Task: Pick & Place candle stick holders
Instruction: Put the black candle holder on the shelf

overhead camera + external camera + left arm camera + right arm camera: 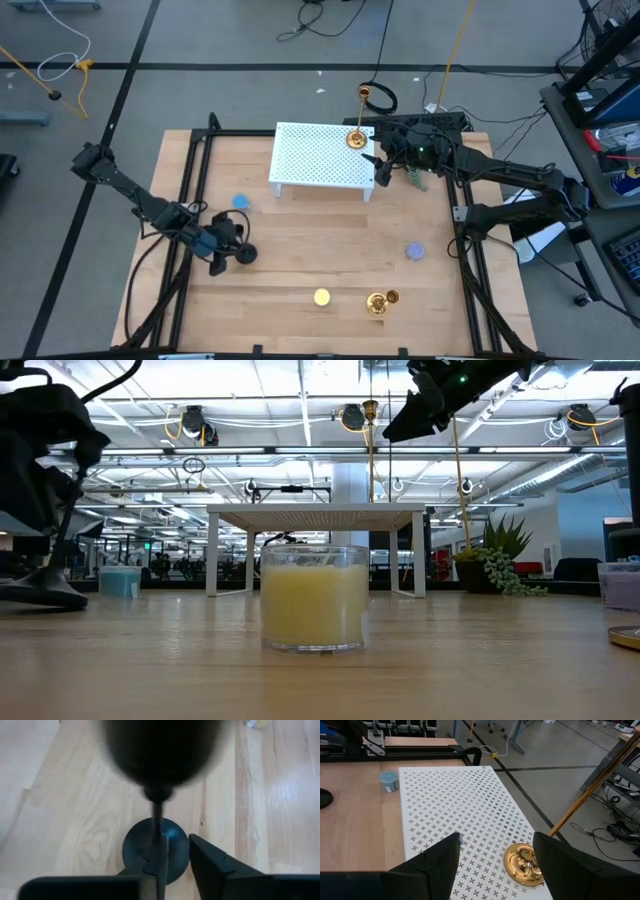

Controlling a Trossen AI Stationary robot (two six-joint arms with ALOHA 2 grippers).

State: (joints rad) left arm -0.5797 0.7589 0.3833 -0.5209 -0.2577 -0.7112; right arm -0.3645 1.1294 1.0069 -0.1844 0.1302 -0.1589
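A black candle stick holder (245,254) stands upright on its round base (156,851) at the table's near left. My left gripper (230,247) is open and low at it, with the thin stem (157,820) between its fingers (176,845). A gold holder (356,138) stands on its base (522,863) on the white perforated rack's (318,155) far right corner. My right gripper (496,840) is open and empty just near-right of it (379,165). A second gold holder (378,303) stands near the table's front edge. My left gripper comes at the black holder slanting steeply down, with its fingers on either side of the lower stem. The stem stands close against one finger (150,867), and the other finger (210,865) is apart from it. Whether the near finger touches the stem, I cannot tell.
A yellow candle (321,296) sits at the near middle, a blue one (240,201) in front of the rack's left end, and a purple one (415,250) at the right. A black frame (200,150) borders the table.
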